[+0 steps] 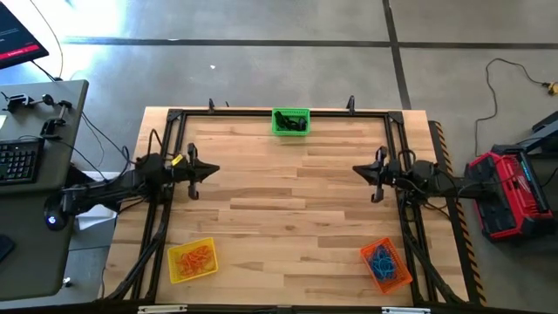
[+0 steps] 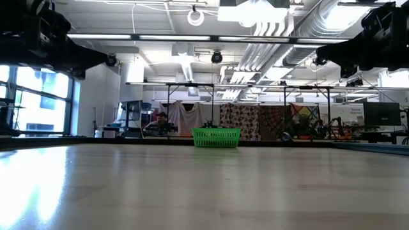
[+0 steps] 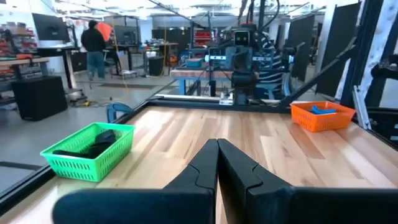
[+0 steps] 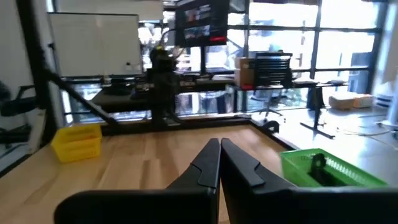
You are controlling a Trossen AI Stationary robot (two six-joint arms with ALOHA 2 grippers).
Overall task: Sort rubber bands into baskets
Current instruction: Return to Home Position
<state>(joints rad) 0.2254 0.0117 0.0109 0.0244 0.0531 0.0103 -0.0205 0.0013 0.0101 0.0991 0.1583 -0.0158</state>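
Observation:
Three baskets stand on the wooden table. The green basket (image 1: 290, 121) at the far edge holds black rubber bands (image 3: 93, 144). The yellow basket (image 1: 192, 260) at the near left holds orange bands (image 1: 193, 258). The orange basket (image 1: 385, 263) at the near right holds blue bands (image 1: 381, 260). My left gripper (image 1: 214, 171) hovers shut and level over the table's left side, pointing right. My right gripper (image 1: 357, 171) hovers shut over the right side, pointing left. Neither holds anything.
A black metal frame (image 1: 261, 112) borders the table. A desk with a keyboard (image 1: 17, 162) stands off the left edge and a red tool case (image 1: 510, 192) off the right. Bare wood lies between the two grippers. A person (image 3: 94, 46) stands in the room beyond.

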